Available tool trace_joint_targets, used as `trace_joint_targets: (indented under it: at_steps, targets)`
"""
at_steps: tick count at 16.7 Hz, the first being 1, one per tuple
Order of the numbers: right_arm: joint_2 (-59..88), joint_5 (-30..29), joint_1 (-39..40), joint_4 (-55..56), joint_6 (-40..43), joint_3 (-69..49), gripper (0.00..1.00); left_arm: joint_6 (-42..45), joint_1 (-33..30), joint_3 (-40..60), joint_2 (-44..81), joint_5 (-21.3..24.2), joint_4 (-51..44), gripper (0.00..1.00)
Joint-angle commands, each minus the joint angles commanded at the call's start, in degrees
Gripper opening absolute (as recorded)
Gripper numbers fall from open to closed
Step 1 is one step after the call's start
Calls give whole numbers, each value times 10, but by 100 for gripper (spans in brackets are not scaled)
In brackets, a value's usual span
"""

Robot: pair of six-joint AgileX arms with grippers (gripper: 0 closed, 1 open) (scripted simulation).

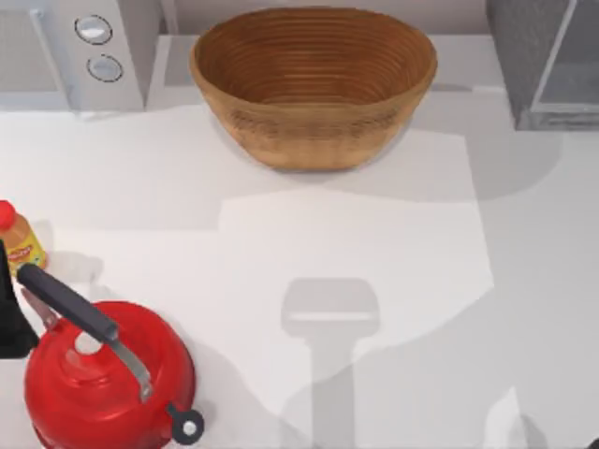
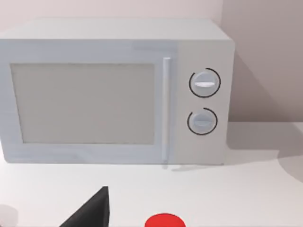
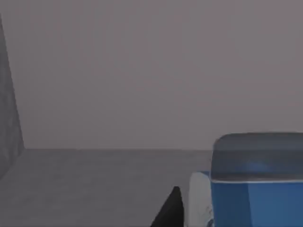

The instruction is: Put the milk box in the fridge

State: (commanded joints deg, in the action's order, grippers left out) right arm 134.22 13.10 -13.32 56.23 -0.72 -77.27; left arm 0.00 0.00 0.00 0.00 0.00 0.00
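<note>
In my right wrist view the milk box (image 3: 258,182) is sitting very close to the camera, blue top showing; no lettering is readable. I cannot tell the right hand's state, nor the left's. Farther off, the fridge (image 1: 547,61) is standing at the desk's (image 1: 374,243) far right corner, beside the basket (image 1: 314,84).

The fridge (image 1: 524,65) stands at the desk's far right corner, a dark-grey speckled cabinet with a pale glassy panel in a light frame. The milk box (image 3: 258,184) appears in the right wrist view: blue top, upright, seen close up against a grey wall.
</note>
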Motion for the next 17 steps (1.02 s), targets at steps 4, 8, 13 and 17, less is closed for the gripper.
trace_joint_targets:
  at_steps: [4, 8, 13, 17]
  targets:
    - [35, -11, 5, -57, 0, -111, 0, 0, 0, 0, 0, 0, 0, 100]
    - [54, -19, 9, -89, -1, -148, 0, 0, 0, 0, 0, 0, 0, 100]
    - [54, -19, 9, -89, -1, -148, 15, 0, 0, 0, 0, 0, 0, 100]
    - [54, -19, 9, -89, -1, -148, 45, 0, 0, 0, 0, 0, 0, 100]
